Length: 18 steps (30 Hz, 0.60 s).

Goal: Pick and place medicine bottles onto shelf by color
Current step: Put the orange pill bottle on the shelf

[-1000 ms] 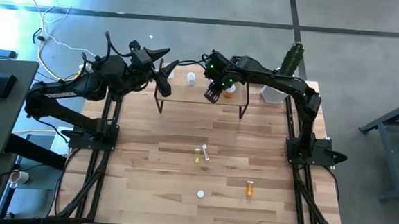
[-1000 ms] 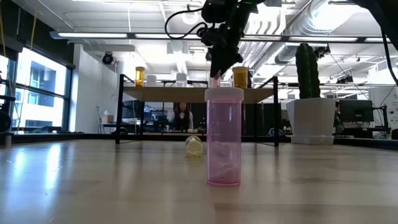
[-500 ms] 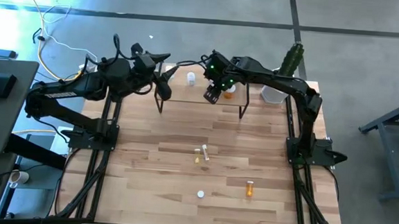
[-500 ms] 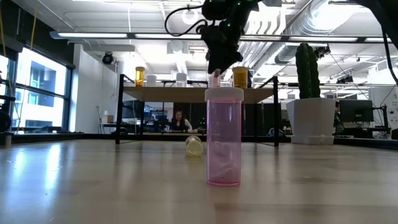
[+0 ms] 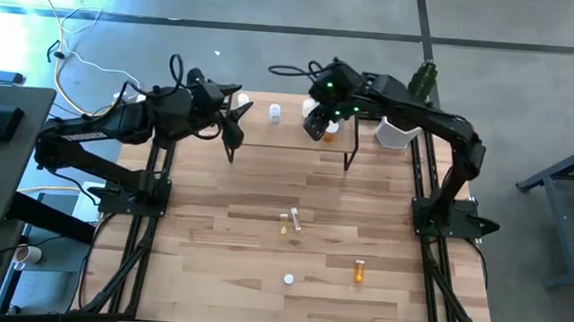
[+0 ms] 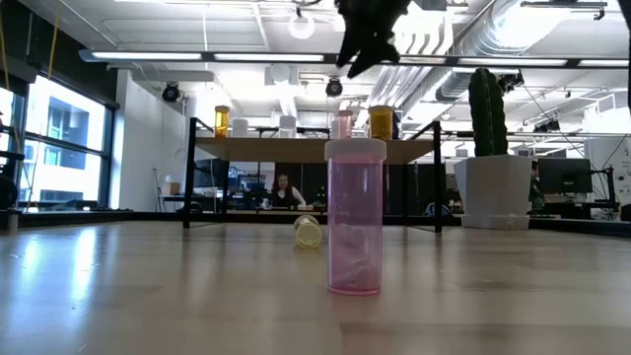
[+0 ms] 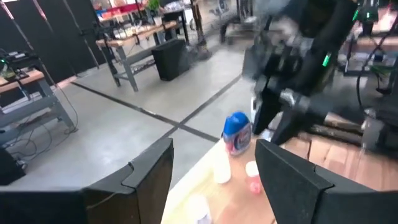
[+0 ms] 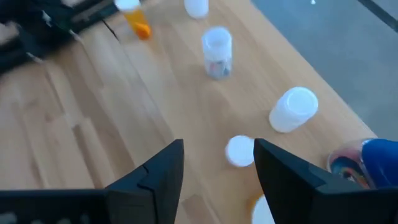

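Several small bottles already on low light-wood shelf (image 5: 289, 131); right gripper (image 5: 315, 118) hovers above, fingers (image 8: 155, 177) spread, empty. Left gripper (image 5: 232, 118) at shelf edge, released. Risk: descending arm toppling crowded bottles.

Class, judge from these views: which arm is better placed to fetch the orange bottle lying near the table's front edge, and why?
Probably the right. The orange bottle lies on the right arm's side of the table. The right gripper is open and empty above the shelf; the left gripper sits at the shelf's far-left end.
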Each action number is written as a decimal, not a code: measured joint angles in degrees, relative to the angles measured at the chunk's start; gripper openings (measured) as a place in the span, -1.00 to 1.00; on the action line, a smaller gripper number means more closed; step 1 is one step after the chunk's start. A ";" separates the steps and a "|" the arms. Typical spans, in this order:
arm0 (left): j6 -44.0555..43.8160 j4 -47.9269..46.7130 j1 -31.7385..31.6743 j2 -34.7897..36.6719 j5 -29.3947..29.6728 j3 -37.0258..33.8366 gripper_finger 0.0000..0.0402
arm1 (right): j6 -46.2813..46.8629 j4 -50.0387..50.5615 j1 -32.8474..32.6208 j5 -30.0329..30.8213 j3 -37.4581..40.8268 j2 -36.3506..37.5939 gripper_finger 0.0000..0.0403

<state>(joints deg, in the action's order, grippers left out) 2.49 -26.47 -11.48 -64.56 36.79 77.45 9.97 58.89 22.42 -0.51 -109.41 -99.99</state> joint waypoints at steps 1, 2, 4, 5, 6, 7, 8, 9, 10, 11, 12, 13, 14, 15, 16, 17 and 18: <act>-0.32 -0.91 0.06 0.27 -0.08 0.00 0.08 | 0.59 -0.10 -0.41 0.00 -0.01 0.69 -0.08; -0.40 -1.27 0.14 0.45 -0.08 0.00 0.08 | 1.17 -0.21 -0.78 -0.05 -0.01 1.34 -0.08; -0.39 -1.96 0.45 1.15 -0.10 0.00 0.08 | 3.00 -0.23 -1.66 -0.13 -0.01 2.58 -0.08; -0.39 -2.27 0.61 1.53 -0.10 0.00 0.08 | 3.87 -0.17 -2.17 -0.15 -0.01 3.20 -0.08; -0.40 -2.70 0.74 1.94 -0.11 0.00 0.08 | 5.07 -0.05 -2.66 -0.15 -0.01 3.87 -0.08; -0.39 -3.27 0.88 2.37 -0.14 0.00 0.08 | 6.26 0.00 -3.29 -0.15 -0.01 4.47 -0.08; -0.39 -3.82 1.09 2.87 -0.33 0.00 0.08 | 7.56 -0.01 -3.95 -0.15 -0.01 5.12 -0.08; -0.39 -4.66 1.21 3.39 -0.71 0.00 0.08 | 8.80 0.01 -4.57 -0.15 -0.01 5.69 -0.08; -0.37 -5.38 1.40 3.95 -1.07 0.00 0.08 | 10.02 0.00 -5.29 -0.11 -0.01 6.23 -0.08; -0.41 -6.11 1.55 4.55 -1.76 0.00 0.08 | 11.23 -0.01 -6.04 -0.12 -0.01 6.76 -0.08; -0.68 -7.44 1.71 5.26 -2.82 0.00 0.08 | 12.28 -0.01 -6.83 -0.13 -0.01 7.15 -0.08; -1.45 -8.78 1.79 5.96 -3.90 0.00 0.08 | 13.03 0.05 -7.60 -0.13 -0.01 7.54 -0.08; -2.59 -9.73 1.80 6.64 -5.12 0.00 0.08 | 13.61 0.33 -8.32 -0.13 -0.01 7.82 -0.08; -3.90 -10.97 1.79 7.33 -6.71 0.00 0.08 | 13.84 0.90 -9.13 -0.09 -0.01 8.00 -0.08; -5.19 -12.58 1.79 7.97 -8.26 0.00 0.08 | 14.24 1.82 -10.00 0.35 -0.01 8.18 -0.08; -6.35 -13.87 1.79 8.48 -9.56 0.00 0.08 | 14.75 3.17 -10.93 1.43 -0.01 8.26 -0.08; -7.25 -15.07 1.79 8.89 -10.68 0.00 0.08 | 15.65 5.00 -11.96 3.17 -0.01 8.28 -0.08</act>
<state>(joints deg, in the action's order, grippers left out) -4.76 -41.54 -9.69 -55.67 26.11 77.45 25.62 63.88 10.46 2.66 -109.43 -91.71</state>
